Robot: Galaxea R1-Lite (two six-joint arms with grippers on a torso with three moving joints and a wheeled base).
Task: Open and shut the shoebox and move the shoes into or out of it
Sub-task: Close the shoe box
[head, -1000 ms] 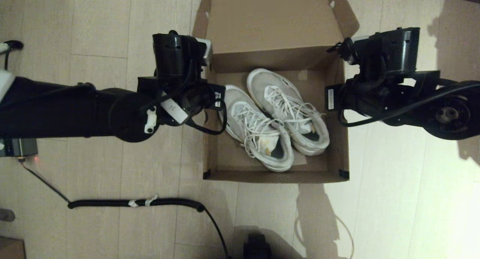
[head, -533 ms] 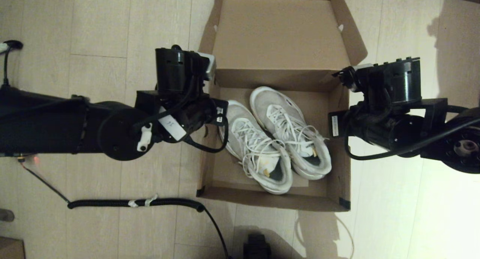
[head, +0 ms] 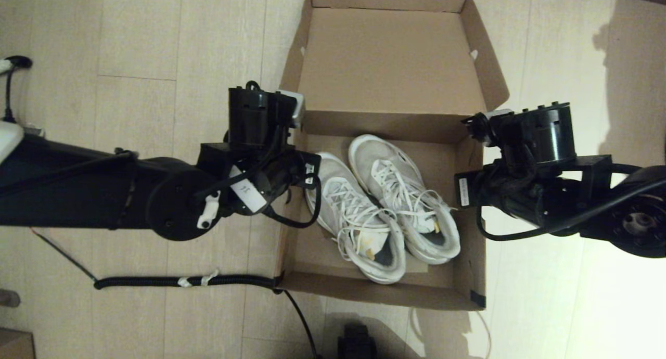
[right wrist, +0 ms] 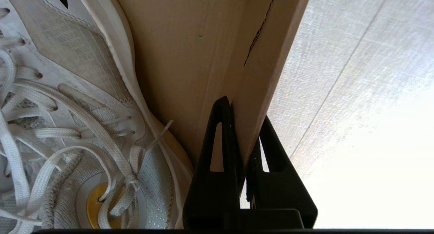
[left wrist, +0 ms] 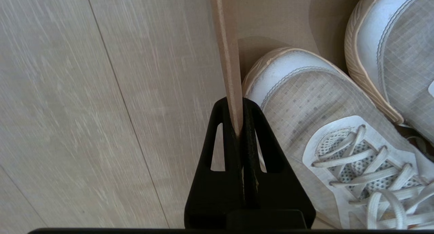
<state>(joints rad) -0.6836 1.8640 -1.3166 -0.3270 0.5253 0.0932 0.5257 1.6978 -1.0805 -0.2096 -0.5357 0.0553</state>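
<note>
I have the large plain brown cardboard shoebox sitting open on the pale wood-plank floor in front of me, its hinged flap lid thrown back flat on the far side. The pair of white, light-grey lace-up sneakers lies inside on the box bottom, side by side and touching, toes toward the lid, heels toward me, angled a little across the box. Black tape marks the near corners of the box.

My left gripper is at the box's left side wall. In the left wrist view I see its black fingers pressed together on the thin top edge of that wall, one finger outside over the floor, the other inside just beside the toe of the left-hand sneaker.

My right gripper is at the opposite, right side wall. In the right wrist view its fingers pinch the cardboard wall between them, one inside close to the right-hand sneaker, the other outside over the brightly lit floor. A small yellow mark shows on that sneaker's tongue, under the loose white laces.

From the head view, both black arms reach in from either side at about the same depth along the box. A coiled black cable lies on the floor to the left, its end meeting the box's near left corner.
</note>
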